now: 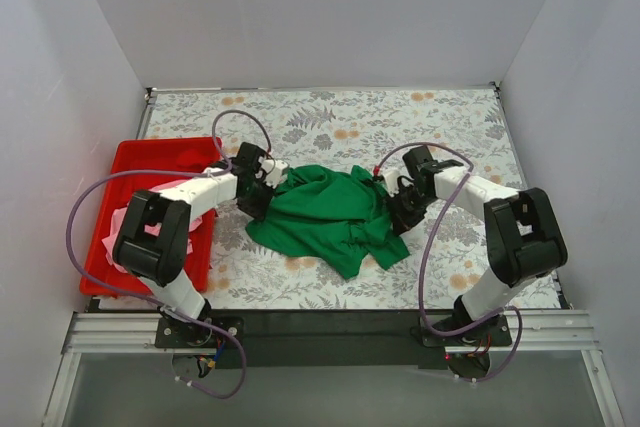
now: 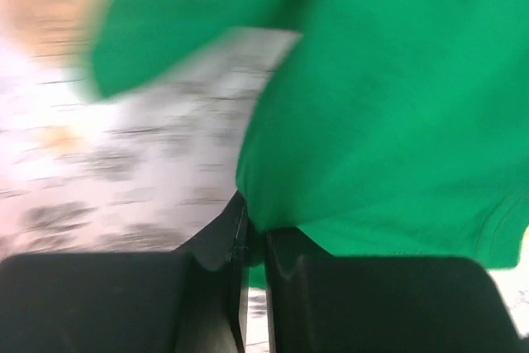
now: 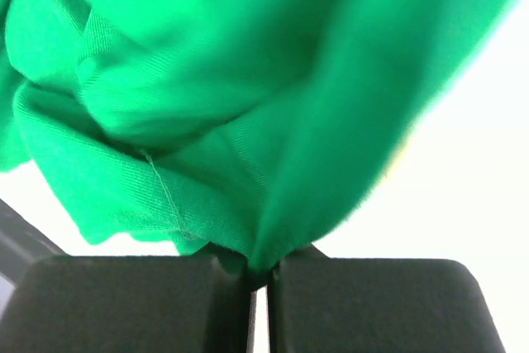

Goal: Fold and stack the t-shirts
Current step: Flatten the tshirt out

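The bright green t-shirt (image 1: 330, 212) lies bunched and crumpled in the middle of the table. My left gripper (image 1: 262, 192) is shut on its left edge, and the cloth (image 2: 388, 113) hangs out of the jaws in the left wrist view. My right gripper (image 1: 398, 209) is shut on its right edge, with a pinch of the green cloth (image 3: 207, 121) between the fingers in the right wrist view. The light pink t-shirt (image 1: 155, 209) lies in the red tray, mostly hidden under my left arm.
The red plastic tray (image 1: 140, 162) sits at the table's left side. The table carries a floral-patterned cover (image 1: 330, 122). White walls enclose the back and both sides. A black rail runs along the near edge by the arm bases.
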